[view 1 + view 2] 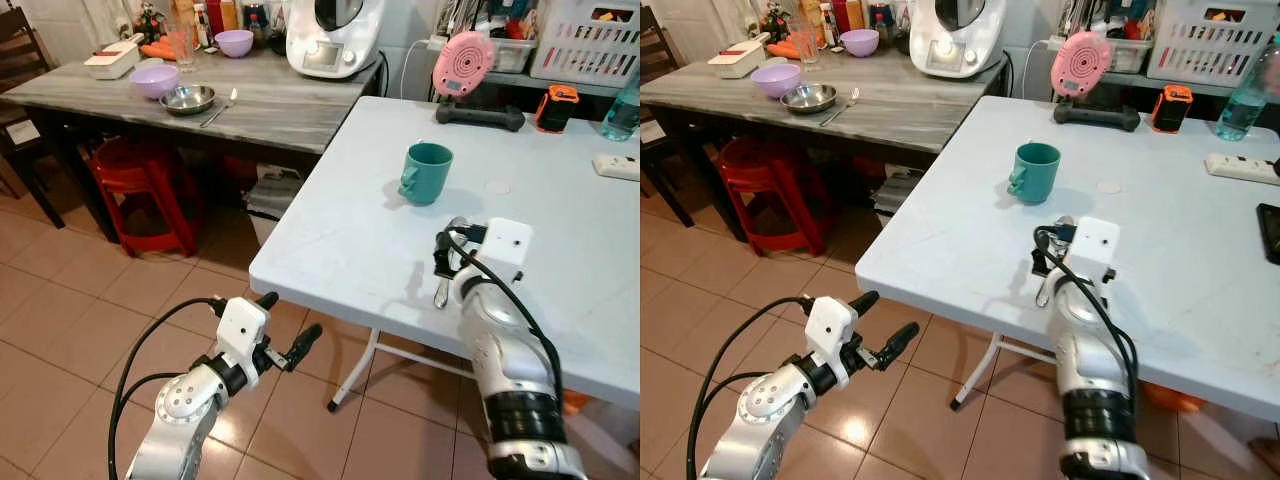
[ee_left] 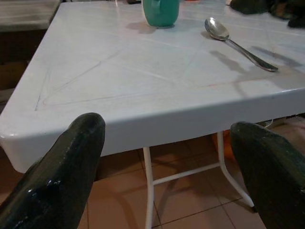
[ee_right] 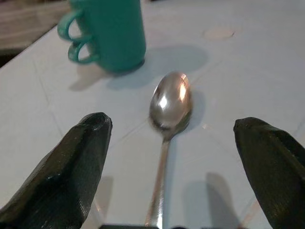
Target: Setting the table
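1. The left gripper [image 1: 283,328] hangs released off the near left of the white table [image 1: 330,240].
2. The teal mug [image 1: 428,172] stands farther in.
3. The right gripper [image 3: 176,162] is spread around the spoon [image 3: 167,124], which lies flat near the mug; it looks just placed or about to be grasped, so lifting clear likely follows.

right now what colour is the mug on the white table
Teal green; the mug shows best in the right wrist view.
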Controlling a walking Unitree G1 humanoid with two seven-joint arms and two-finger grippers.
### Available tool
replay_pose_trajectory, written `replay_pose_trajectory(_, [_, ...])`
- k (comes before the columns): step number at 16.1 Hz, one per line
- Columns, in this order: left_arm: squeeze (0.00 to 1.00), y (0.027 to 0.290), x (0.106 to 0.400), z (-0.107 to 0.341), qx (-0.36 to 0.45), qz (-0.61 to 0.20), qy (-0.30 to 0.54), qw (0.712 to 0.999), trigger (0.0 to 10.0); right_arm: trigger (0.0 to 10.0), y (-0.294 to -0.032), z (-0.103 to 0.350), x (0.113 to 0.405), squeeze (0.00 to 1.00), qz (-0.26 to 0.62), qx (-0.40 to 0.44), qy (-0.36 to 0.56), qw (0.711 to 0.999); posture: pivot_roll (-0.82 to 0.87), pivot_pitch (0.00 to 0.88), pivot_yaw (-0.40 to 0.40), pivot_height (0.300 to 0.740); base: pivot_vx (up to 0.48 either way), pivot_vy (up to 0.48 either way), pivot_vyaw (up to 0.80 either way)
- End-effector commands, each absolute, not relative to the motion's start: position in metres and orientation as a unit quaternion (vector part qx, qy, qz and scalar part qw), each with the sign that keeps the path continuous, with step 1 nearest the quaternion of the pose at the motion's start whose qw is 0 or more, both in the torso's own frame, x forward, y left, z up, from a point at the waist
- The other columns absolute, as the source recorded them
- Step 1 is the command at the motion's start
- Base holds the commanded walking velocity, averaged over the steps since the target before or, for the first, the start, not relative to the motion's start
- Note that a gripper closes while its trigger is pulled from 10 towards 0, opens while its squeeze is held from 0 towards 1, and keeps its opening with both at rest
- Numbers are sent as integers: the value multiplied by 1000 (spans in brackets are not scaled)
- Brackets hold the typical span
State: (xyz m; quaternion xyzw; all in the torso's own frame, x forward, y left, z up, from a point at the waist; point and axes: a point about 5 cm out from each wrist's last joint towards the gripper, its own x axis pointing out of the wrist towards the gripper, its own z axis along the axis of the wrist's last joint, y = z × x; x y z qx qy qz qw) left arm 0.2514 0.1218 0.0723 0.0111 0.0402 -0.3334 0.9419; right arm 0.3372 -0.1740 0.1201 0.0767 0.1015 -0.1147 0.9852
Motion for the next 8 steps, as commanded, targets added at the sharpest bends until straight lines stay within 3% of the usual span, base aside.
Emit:
replay_pose_trajectory(1, [0, 124, 251, 75, 17, -341, 41, 939, 10000, 10000, -169, 120, 341, 0, -112, 78, 113, 984, -46, 49, 34, 740, 0, 0, 0])
replay_pose_trajectory(8, [0, 123, 248, 79, 8, -368, 40, 929, 10000, 10000, -168, 114, 360, 0, -108, 55, 146, 982, -41, 49, 33, 740, 0, 0, 0])
